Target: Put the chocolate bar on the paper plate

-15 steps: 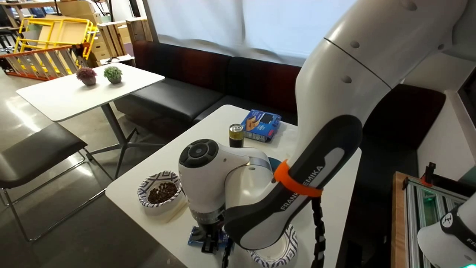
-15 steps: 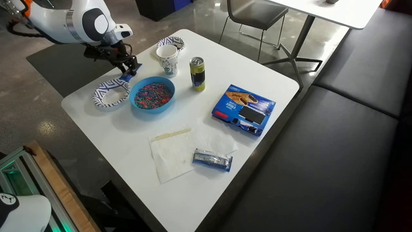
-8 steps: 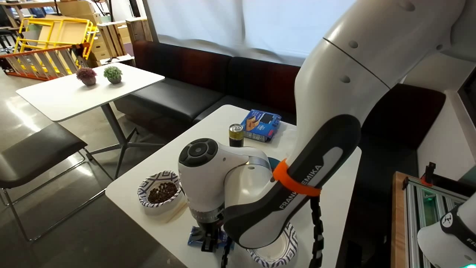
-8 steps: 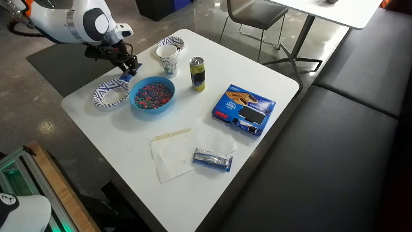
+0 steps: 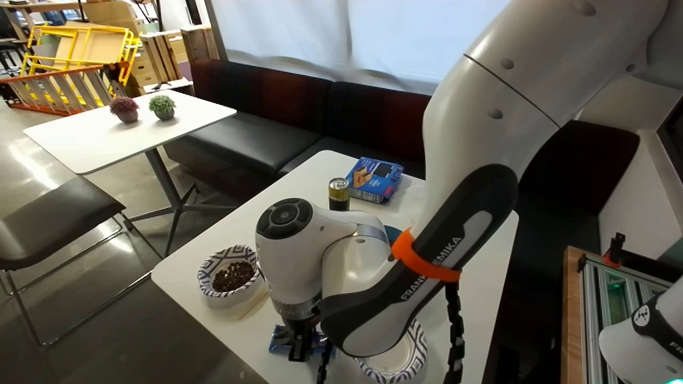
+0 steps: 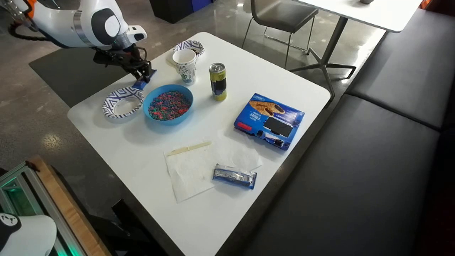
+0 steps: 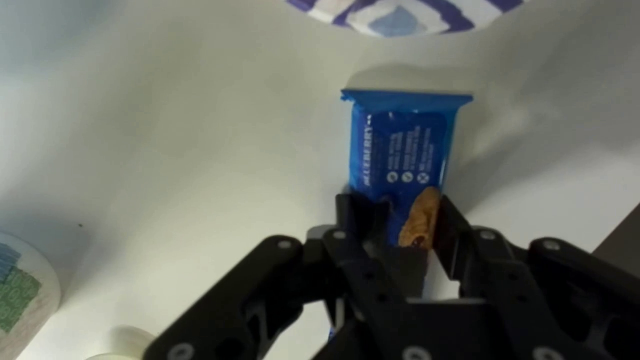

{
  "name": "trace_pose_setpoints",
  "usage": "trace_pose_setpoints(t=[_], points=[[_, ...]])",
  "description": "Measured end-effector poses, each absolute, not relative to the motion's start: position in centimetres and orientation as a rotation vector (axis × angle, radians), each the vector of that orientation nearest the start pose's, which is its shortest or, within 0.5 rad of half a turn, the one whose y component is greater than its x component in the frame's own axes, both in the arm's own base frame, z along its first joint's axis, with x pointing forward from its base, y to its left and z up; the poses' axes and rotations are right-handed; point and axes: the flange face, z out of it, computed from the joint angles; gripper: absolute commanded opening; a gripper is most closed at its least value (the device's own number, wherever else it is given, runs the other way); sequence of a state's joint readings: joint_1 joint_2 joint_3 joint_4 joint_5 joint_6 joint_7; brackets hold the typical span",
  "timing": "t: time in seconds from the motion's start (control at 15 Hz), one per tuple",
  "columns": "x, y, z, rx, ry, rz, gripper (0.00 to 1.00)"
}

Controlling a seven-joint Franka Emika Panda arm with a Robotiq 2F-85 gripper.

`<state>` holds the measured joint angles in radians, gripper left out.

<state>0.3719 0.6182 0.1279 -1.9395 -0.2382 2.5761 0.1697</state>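
Observation:
The chocolate bar [image 7: 402, 140] has a dark blue wrapper with light lettering. It lies at the table's edge and also shows in both exterior views [image 5: 281, 338] [image 6: 139, 85], partly covered by the gripper. My gripper [image 7: 395, 207] is over the bar's middle, with its fingertips against both long sides; it also shows in both exterior views [image 5: 300, 349] [image 6: 143, 77]. The paper plate [image 6: 109, 106], white with a striped rim, stands just beyond one end of the bar, holding nothing visible. In an exterior view the arm partly covers the plate [image 5: 416, 357]. Its rim shows in the wrist view [image 7: 395, 20].
A blue bowl [image 6: 170, 123] with coloured pieces stands beside the plate. A paper cup [image 6: 185, 67], a can [image 6: 218, 83] and a patterned bowl [image 5: 206, 266] with brown pieces stand nearby. A blue box [image 6: 269, 121] and a silver-blue packet [image 6: 234, 176] lie farther off.
The gripper has closed a little. The gripper stays at the bar, and the bar and plate show no clear movement.

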Motion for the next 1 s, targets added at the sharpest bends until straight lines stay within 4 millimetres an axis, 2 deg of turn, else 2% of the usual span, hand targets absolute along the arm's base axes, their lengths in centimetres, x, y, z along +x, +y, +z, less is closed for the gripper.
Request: trace_pose_setpoints(t=[0.47, 1.0], points=[[54.6, 30.1, 16.9, -3.074, -0.798, -0.101, 0.37], [53.9, 30.1, 19.2, -3.068, -0.791, -0.130, 0.31]])
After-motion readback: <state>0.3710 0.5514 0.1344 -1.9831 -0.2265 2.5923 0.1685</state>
